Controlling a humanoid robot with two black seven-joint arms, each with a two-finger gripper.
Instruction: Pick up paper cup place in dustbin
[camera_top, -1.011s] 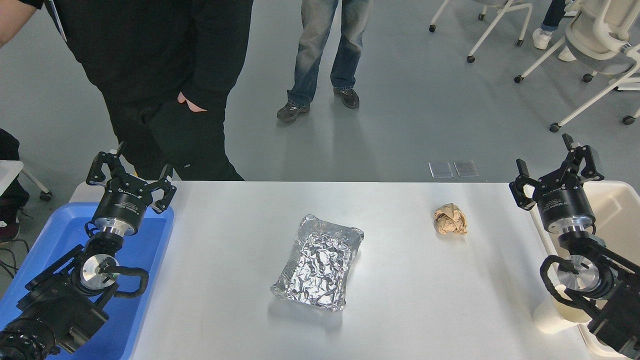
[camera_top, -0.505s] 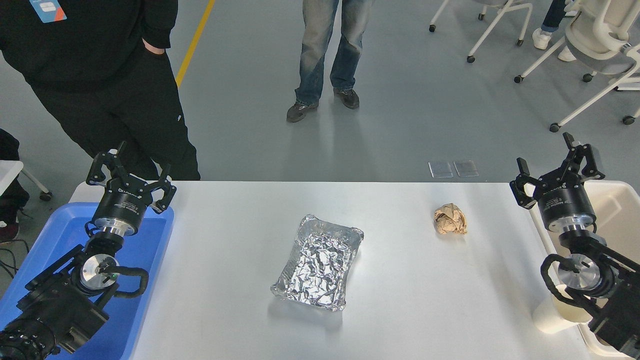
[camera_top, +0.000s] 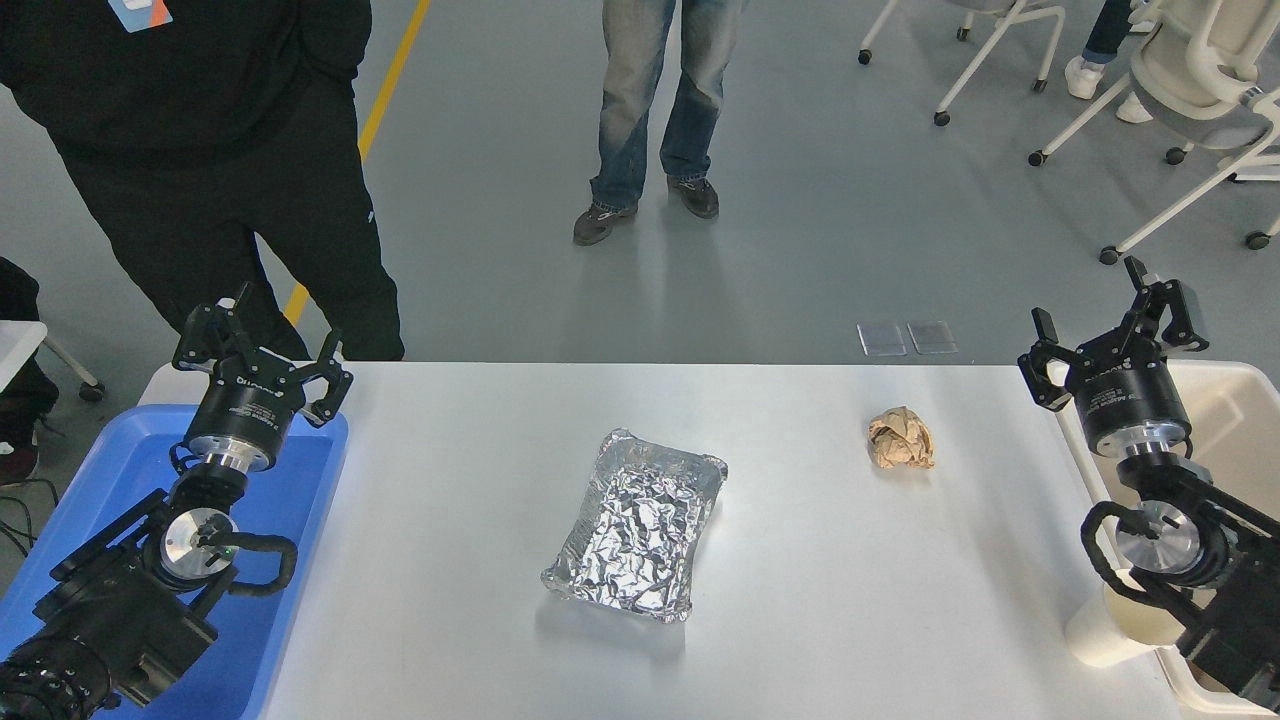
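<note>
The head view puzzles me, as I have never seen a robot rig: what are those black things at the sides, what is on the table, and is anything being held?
The camera sits high on the robot, looking down over a white table. The black things are its two arms. The left gripper is parked over a blue tray; the right gripper hangs over a cream dustbin. Both are open and hold nothing. On the table lie a silver foil packet and a crumpled brown paper ball. The paper cup stands at the near right, partly hidden by the right arm. People stand on the far side.
</note>
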